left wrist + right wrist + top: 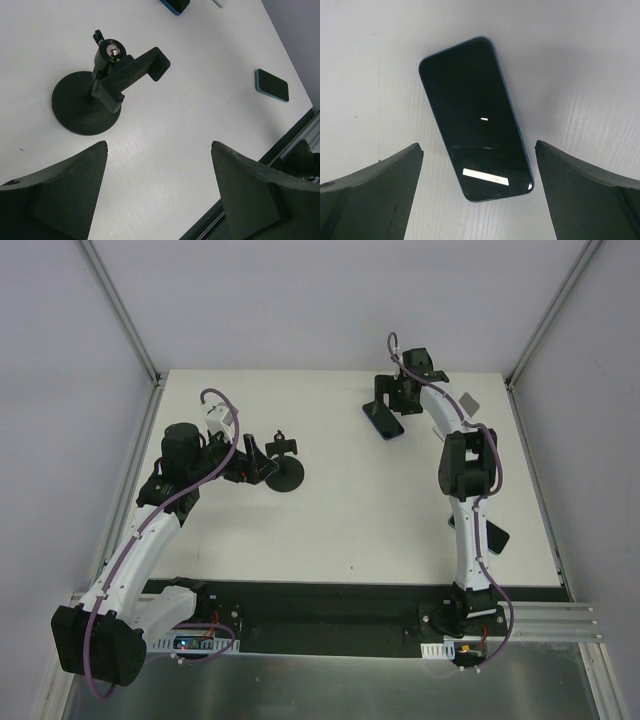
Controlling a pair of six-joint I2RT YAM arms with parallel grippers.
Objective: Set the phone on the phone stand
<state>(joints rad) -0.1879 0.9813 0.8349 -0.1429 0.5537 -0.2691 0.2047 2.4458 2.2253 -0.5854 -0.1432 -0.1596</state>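
The phone [472,117], black with a dark blue rim, lies flat on the white table at the back right [386,426]. My right gripper [478,147] is open and hovers over it, one finger on each side of its near end, not touching; from above it shows at the back right [388,403]. The phone stand [87,107], black with a disc base and an upright clamp arm [131,75], stands left of centre [287,474]. My left gripper [159,150] is open and empty, just short of the stand [256,462].
A second dark phone [272,85] lies near the table's right front, half hidden by the right arm [496,538]. A small silver stand [467,402] sits at the back right. A black strip and rail run along the near table edge [330,602].
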